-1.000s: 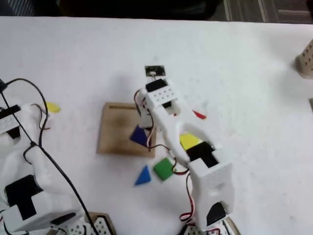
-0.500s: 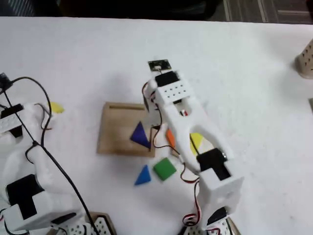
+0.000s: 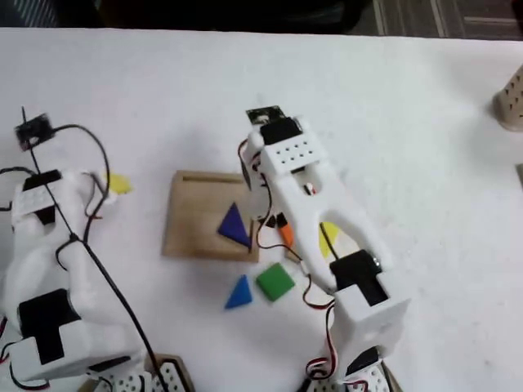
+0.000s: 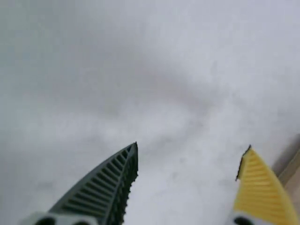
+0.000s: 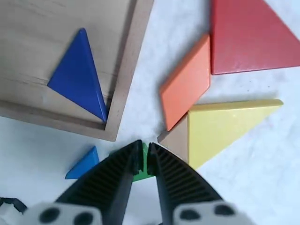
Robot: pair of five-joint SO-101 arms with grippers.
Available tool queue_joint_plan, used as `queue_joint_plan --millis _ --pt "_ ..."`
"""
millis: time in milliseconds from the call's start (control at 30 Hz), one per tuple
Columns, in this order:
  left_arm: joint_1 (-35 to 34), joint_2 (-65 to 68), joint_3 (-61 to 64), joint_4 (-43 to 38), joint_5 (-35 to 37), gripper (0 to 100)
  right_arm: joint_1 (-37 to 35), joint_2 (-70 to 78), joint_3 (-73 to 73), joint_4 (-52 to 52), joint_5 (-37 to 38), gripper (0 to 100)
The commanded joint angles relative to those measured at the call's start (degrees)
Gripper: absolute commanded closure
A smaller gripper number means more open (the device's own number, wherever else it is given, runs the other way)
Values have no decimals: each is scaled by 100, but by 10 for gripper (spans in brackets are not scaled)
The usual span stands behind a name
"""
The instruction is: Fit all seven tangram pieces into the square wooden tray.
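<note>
Right hand (image 5: pixel 144 157), closed on nothing, hangs above flat green wooden square (image 3: pixel 274 280) by square wooden tray (image 3: pixel 192 214); piece looks light, stiff, thin, so grip opp. edges; left hand (image 4: pixel 190 161) spread apart.

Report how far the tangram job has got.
Done: one dark blue triangle lies in the wooden tray. In hand: nothing; the right tool sits shut above the green square, the left tool open over the table. Left: six pieces outside the tray: green square, light blue triangle, orange parallelogram, red triangle, yellow triangle, tan triangle.
</note>
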Motion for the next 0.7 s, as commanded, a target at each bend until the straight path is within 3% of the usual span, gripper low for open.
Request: queue_joint_plan --millis 0,267,533,667 --pt "189 -31 -35 -114 -141 646 -13 -426 123 -31 79 981" --pt "189 -31 -35 -114 -141 646 -646 -813 1073 -804 79 981" --pt "163 -31 -35 -114 -132 647 -1121 -1798 2980 -3380 44 981" --pt "171 -31 -35 -114 -141 701 -1015 -1859 3235 -3776 53 981"
